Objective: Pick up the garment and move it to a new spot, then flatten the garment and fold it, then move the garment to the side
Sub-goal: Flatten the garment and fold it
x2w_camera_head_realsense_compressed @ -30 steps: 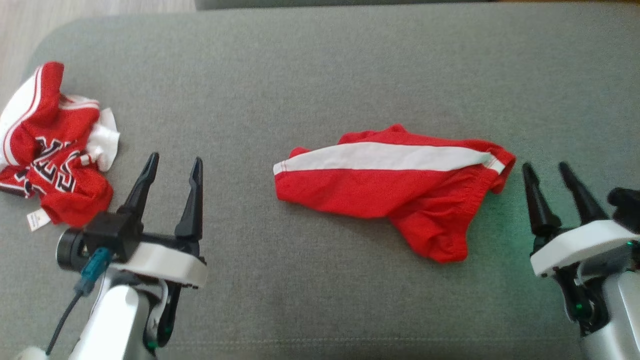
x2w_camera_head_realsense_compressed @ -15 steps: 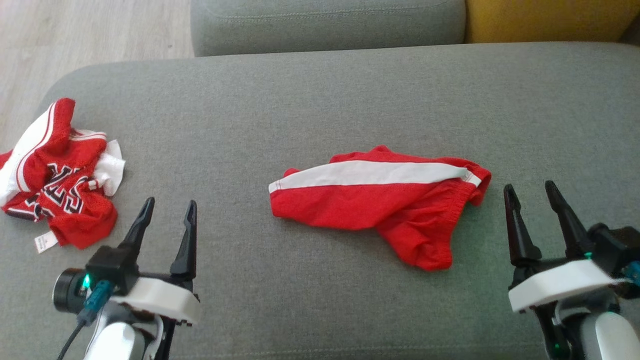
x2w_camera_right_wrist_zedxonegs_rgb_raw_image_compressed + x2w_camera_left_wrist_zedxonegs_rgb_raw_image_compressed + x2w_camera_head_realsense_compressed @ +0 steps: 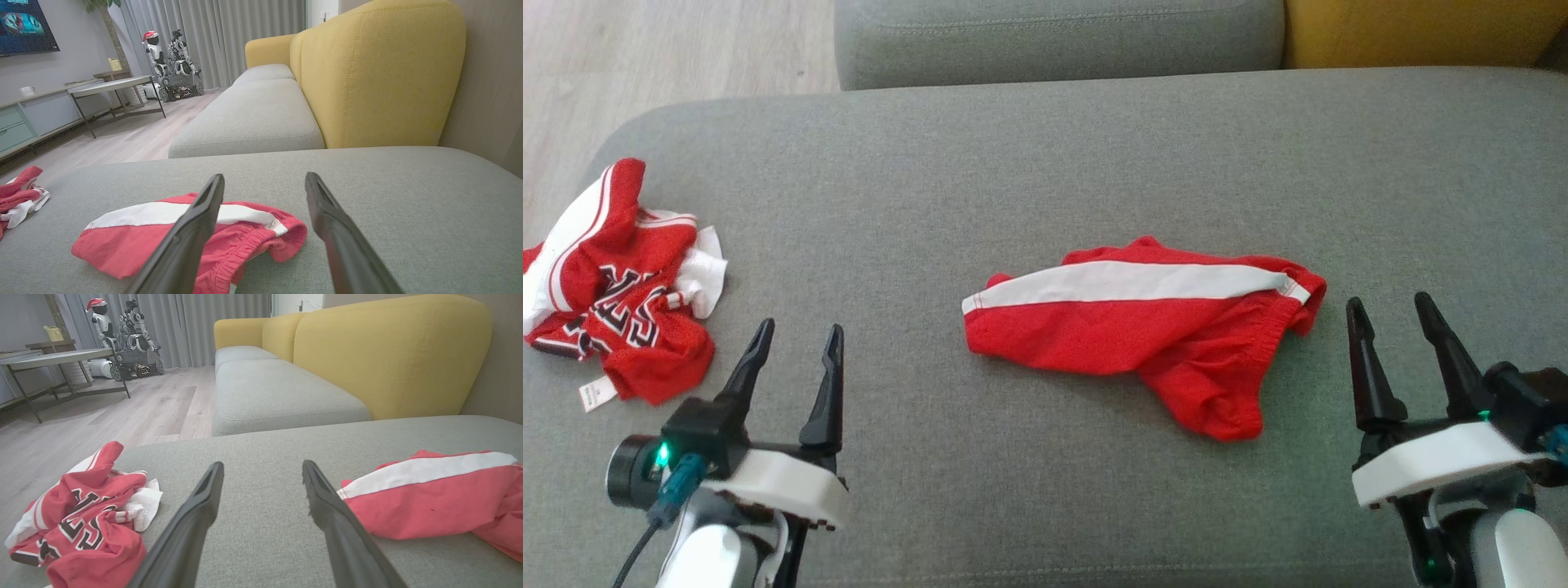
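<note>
Since a second ago the camera has tilted up; the red garment (image 3: 1127, 347) lies unmoved, mid grey cushion (image 3: 1013, 180). Both arms hover low, left gripper (image 3: 800, 327) and right gripper (image 3: 1387, 300) spread wide, empty. The crumpled jersey (image 3: 613, 286) seems partly folded under, lettering unreadable.

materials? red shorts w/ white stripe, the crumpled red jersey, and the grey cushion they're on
Red shorts with a white side stripe: soft matte knit, perhaps polyester or a cotton blend; limp folds, gathered elastic waistband.
Crumpled red and white lettered jersey: thin sports fabric, possibly mesh; bunches loosely, sewn-in tag.
Grey sofa cushion: woven upholstery cloth, matte; fine weave texture and a stitched edge seam.
</note>
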